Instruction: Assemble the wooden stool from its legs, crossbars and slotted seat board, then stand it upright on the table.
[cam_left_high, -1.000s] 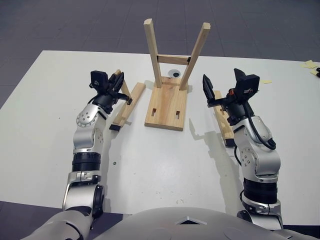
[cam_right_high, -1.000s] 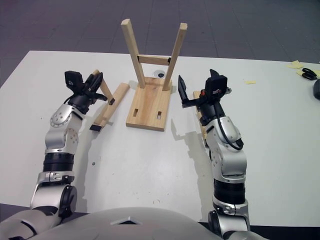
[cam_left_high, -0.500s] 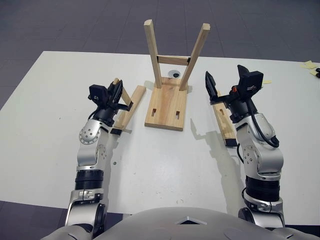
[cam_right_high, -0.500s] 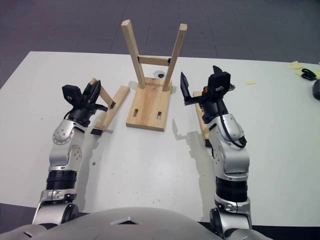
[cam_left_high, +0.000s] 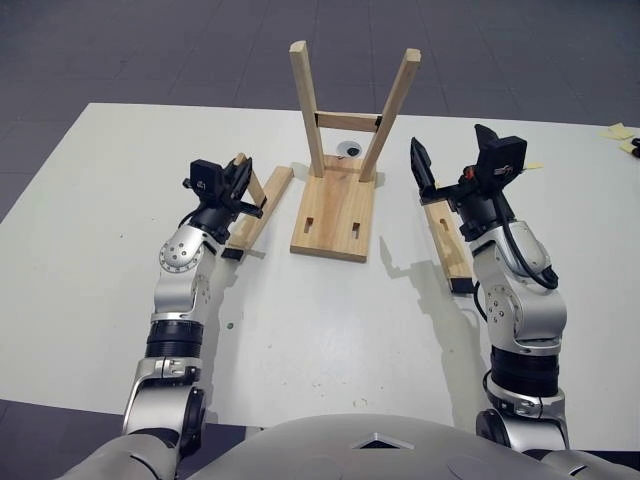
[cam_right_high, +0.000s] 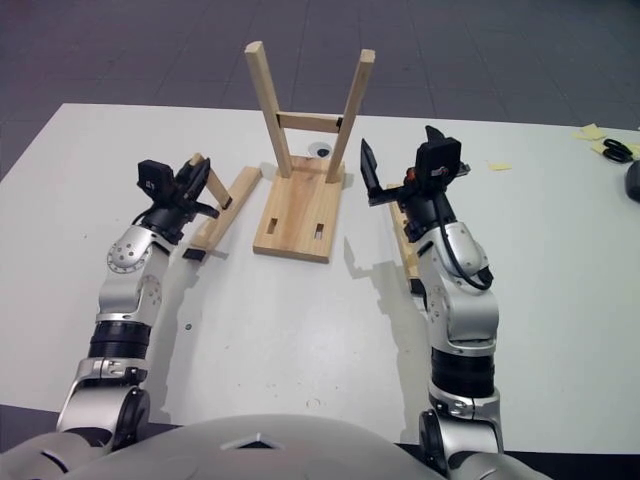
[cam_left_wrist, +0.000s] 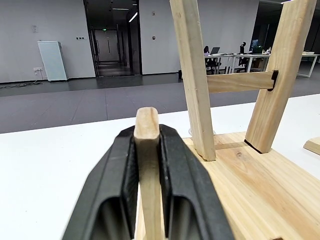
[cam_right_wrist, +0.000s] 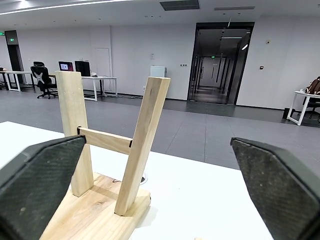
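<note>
Left fingers (cam_left_wrist: 114, 175) shifted forward, clamping a crossbar (cam_left_wrist: 148, 150); right fingers (cam_right_wrist: 40, 175) spread wide.

A white tabletop (cam_left_high: 320, 330) carries a slotted seat board (cam_left_high: 335, 215) flat at its centre, a wooden leg frame (cam_left_high: 262, 205) just left of it, another leg piece (cam_left_high: 446, 245) to its right, and yellow notes (cam_left_high: 618, 129) at the far right edge.

The white bench (cam_left_high: 100, 220) has a round cable port (cam_left_high: 348, 148) near its far edge. Yellow paper scraps (cam_right_high: 586, 130) lie toward its far right corner, near a dark object (cam_right_high: 632, 178). Grey tiled floor (cam_left_high: 150, 50) lies beyond.
</note>
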